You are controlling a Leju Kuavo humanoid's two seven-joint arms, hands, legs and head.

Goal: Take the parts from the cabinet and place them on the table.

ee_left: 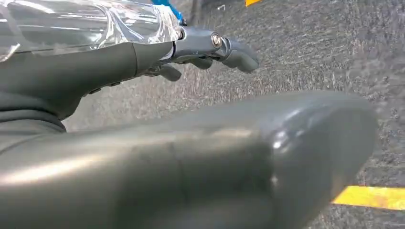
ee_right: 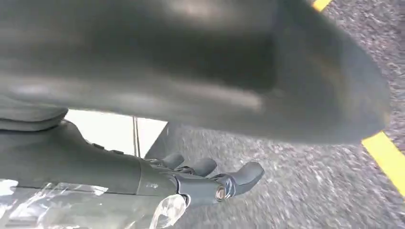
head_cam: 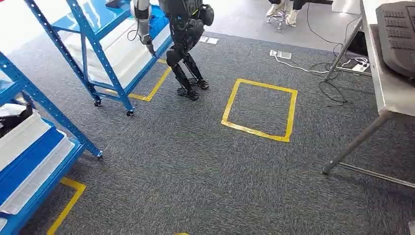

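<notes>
Clear, crinkled plastic [ee_left: 86, 26] wraps the back of my left hand [ee_left: 143, 62], above grey carpet. The same clear plastic [ee_right: 71, 210] shows against my right hand [ee_right: 200, 183], whose dark fingers reach past it. Both hands are open and empty. A thick grey thumb blocks the front of each wrist view. The blue cabinet [head_cam: 44, 147] with white and blue trays stands at the near left. The grey table [head_cam: 391, 88] stands at the right edge.
Another humanoid robot [head_cam: 186, 44] stands by a second blue rack [head_cam: 98, 58] at the back. A yellow tape square [head_cam: 259, 110] marks the carpet in the middle. Cables [head_cam: 333, 73] lie near the table's leg [head_cam: 357, 142]. A dark ribbed object [head_cam: 399, 34] sits on the table.
</notes>
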